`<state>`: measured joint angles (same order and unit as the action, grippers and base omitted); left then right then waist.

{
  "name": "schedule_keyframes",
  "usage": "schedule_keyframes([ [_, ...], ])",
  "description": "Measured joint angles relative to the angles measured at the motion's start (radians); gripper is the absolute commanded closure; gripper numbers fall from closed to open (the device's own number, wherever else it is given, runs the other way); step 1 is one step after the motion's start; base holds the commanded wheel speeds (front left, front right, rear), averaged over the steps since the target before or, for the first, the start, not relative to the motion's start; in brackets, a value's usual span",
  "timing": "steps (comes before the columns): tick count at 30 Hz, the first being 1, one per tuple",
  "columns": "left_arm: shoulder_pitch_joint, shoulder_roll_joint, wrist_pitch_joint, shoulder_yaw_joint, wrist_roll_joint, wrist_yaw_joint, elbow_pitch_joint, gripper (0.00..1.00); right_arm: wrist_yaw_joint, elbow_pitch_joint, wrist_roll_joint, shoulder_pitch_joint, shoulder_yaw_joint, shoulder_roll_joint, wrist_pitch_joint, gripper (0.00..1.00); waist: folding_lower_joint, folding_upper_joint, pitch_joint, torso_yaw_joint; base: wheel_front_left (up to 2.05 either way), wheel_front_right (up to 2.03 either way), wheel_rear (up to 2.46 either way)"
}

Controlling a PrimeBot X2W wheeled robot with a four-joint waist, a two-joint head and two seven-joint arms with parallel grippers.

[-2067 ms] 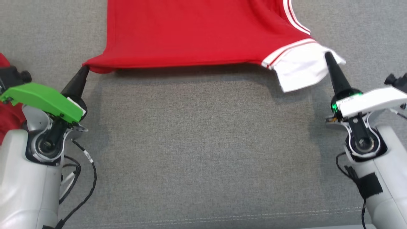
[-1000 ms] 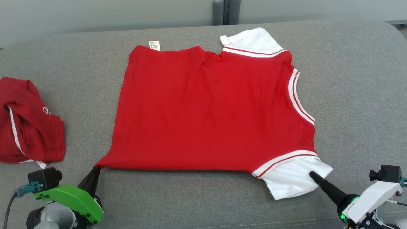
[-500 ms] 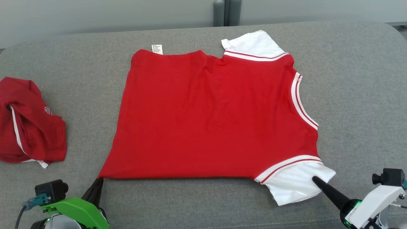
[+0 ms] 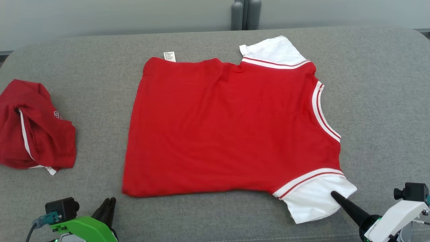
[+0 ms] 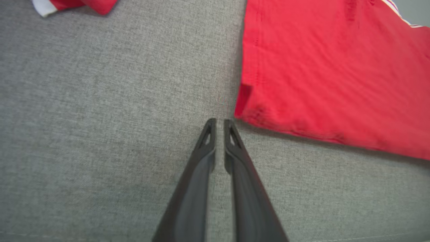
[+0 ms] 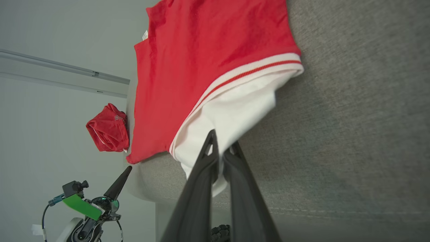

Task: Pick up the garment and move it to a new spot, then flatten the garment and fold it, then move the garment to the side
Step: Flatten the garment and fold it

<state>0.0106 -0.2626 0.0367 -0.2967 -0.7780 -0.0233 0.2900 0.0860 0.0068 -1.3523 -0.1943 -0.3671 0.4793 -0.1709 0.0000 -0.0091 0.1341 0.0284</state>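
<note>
Left gripper [image 4: 107,201] has just let go. Half a second ago its tips sat on the near left hem corner of the garment [image 4: 228,127], stretching that corner to a point. Now the corner is rounded and slack, flat on the grey padded surface [image 4: 386,101]. My left fingers are just near of it, apart from the cloth, pinched to a thin slit with nothing between them.

Right gripper [image 4: 333,194] is just starting to open but still narrow, pinching the white near sleeve [image 4: 312,205]. In the right wrist view the sleeve cloth sits between the fingers.

The garment lies spread mid-surface, collar side right, hem left, with the label poking out at the far edge. The body is mostly smooth, with a light crease near the far collar. The view frame has shifted slightly, so I put the small drift of the whole shirt down to the camera.

A crumpled red garment [image 4: 33,127] sits at the far left, well apart and untouched.

Judgement: relocation is done and flattening nearly done. The left release looks like the end of the pull-out stretch. Next I should drop the sleeve, then regrip for the first fold. Risk: the right release drags the sleeve and bunches it.
</note>
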Motion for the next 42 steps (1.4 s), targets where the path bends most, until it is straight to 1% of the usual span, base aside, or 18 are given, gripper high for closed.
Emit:
schedule_keyframes([
  [1,0.0,0.0,0.005,-0.001,0.0,-0.004,-0.003,0.0,0.0,-0.001,0.001,0.0,0.0,0.0,0.0,0.0,0.0,0.0,0.0,0.0,0.0,0.0,0.0],
  [4,0.005,-0.002,0.011,0.0,0.0,-0.012,-0.008,0.0,-0.009,-0.002,0.006,0.0,0.0,0.001,0.003,0.0,0.0,0.0,0.002,0.0,0.0,0.0,0.0],
  [8,0.01,-0.01,0.009,0.004,0.016,-0.022,-0.019,0.0,-0.01,-0.007,0.009,-0.002,-0.004,0.008,0.001,0.0,0.0,0.0,0.002,-0.001,0.0,0.0,0.0],
  [14,0.01,-0.022,-0.022,0.011,0.049,-0.03,-0.052,0.0,-0.035,-0.012,0.012,-0.026,0.0,0.043,-0.011,0.0,0.0,0.0,-0.006,-0.001,0.0,0.0,0.0],
  [16,0.01,-0.026,-0.034,0.012,0.053,-0.031,-0.075,0.0,-0.045,-0.021,0.012,-0.037,0.01,0.061,-0.011,0.0,0.0,0.0,-0.009,-0.001,0.0,0.0,0.0],
  [18,0.01,-0.032,-0.044,0.011,0.066,-0.031,-0.088,0.0,-0.048,-0.024,0.016,-0.046,0.023,0.081,-0.012,0.0,0.0,0.0,-0.011,-0.002,0.0,0.0,0.0],
  [20,0.01,-0.037,-0.057,0.011,0.077,-0.031,-0.102,0.0,-0.062,-0.034,0.018,-0.05,0.042,0.098,-0.01,0.0,0.0,0.0,-0.013,-0.004,0.0,0.0,0.0],
  [21,0.01,-0.038,-0.064,0.012,0.081,-0.032,-0.11,0.0,-0.062,-0.044,0.024,-0.05,0.054,0.104,-0.001,0.0,0.0,0.0,-0.014,-0.005,0.0,0.0,0.0],
  [24,0.01,-0.038,-0.09,0.017,0.1,-0.033,-0.132,0.0,-0.06,-0.079,0.066,-0.042,0.098,0.122,0.046,0.0,0.0,-0.0001,-0.015,-0.009,0.0,0.0,0.0],
  [26,0.009,-0.038,-0.099,0.02,0.106,-0.033,-0.143,0.0,-0.061,-0.096,0.099,-0.021,0.127,0.122,0.089,0.0,0.0,0.0,-0.016,-0.012,0.0,0.0,0.0],
  [32,0.008,-0.036,-0.15,0.021,0.124,-0.034,-0.189,0.0,-0.062,-0.138,0.193,0.032,0.146,0.097,0.189,0.0,0.0,0.0,-0.018,-0.016,0.0,0.0,0.0],
  [36,0.007,-0.031,-0.187,0.017,0.141,-0.035,-0.217,0.0,-0.067,-0.158,0.252,0.044,0.133,0.071,0.241,0.0,0.0,0.0,-0.016,-0.015,0.0,0.0,0.0],
  [37,0.007,-0.031,-0.187,0.004,0.147,-0.035,-0.219,0.0,-0.07,-0.162,0.27,0.043,0.125,0.067,0.252,0.0,0.0,0.0,-0.015,-0.013,0.0,0.0,0.0],
  [39,0.007,-0.028,-0.186,-0.008,0.159,-0.035,-0.219,0.0,-0.072,-0.163,0.286,0.042,0.115,0.067,0.255,0.0,0.0,0.0,-0.013,-0.011,0.0,0.0,0.0],
  [42,0.009,-0.019,-0.184,-0.039,0.183,-0.036,-0.217,0.0,-0.08,-0.163,0.346,0.037,0.067,0.082,0.254,0.0,0.0,0.0,-0.005,-0.005,0.0,0.0,0.0],
])
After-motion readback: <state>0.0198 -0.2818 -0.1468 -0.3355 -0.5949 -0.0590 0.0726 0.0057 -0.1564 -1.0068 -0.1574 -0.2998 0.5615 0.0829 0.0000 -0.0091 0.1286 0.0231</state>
